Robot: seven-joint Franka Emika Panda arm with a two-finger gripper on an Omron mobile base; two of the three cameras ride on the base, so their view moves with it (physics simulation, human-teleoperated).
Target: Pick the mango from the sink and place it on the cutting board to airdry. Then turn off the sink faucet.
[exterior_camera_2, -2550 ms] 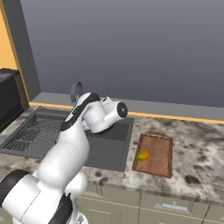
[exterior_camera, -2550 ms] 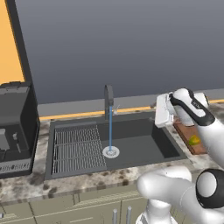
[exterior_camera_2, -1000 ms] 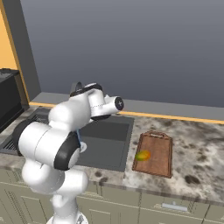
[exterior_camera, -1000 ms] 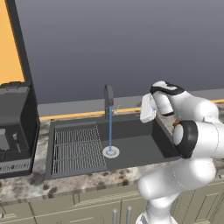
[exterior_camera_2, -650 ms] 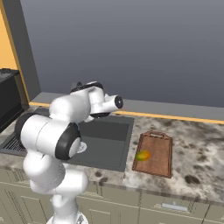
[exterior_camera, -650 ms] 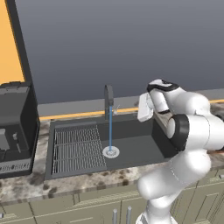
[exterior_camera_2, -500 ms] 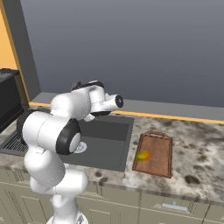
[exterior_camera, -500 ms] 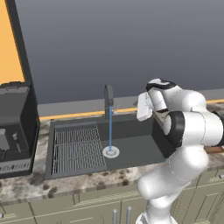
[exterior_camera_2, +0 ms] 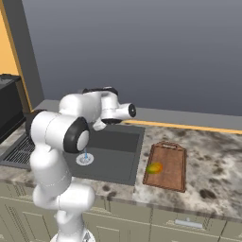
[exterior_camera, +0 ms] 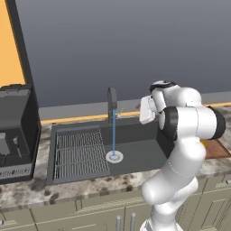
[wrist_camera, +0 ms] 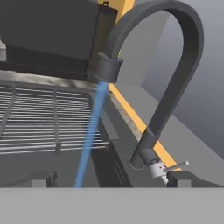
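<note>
Left base view, L to R: black appliance (exterior_camera: 16, 128) on the counter edge, then the sink (exterior_camera: 135, 155) w/ its wire-rack section, the sink faucet (exterior_camera: 111, 104) w/ a blue water stream (exterior_camera: 113, 133) falling to the drain, so the tap's not off yet. Just right of the faucet is my gripper (exterior_camera: 145, 109), which over the last couple of sec has swung away from the cutting board side and across the basin toward the tap. Jaws stand wide apart, holding nothing. Right base view: the mango (exterior_camera_2: 153, 168) lies on the cutting board (exterior_camera_2: 166, 165), right of the sink, well apart from my hand, so pick-and-place looks done and only the faucet step is left. Hand view: spout arcs overhead, and the small side lever (wrist_camera: 173, 166) sits near my right fingertip (wrist_camera: 186, 178); prob. not touching yet, though the angle makes that hard to judge. Next I'd need to nudge that lever to cut the water.
</note>
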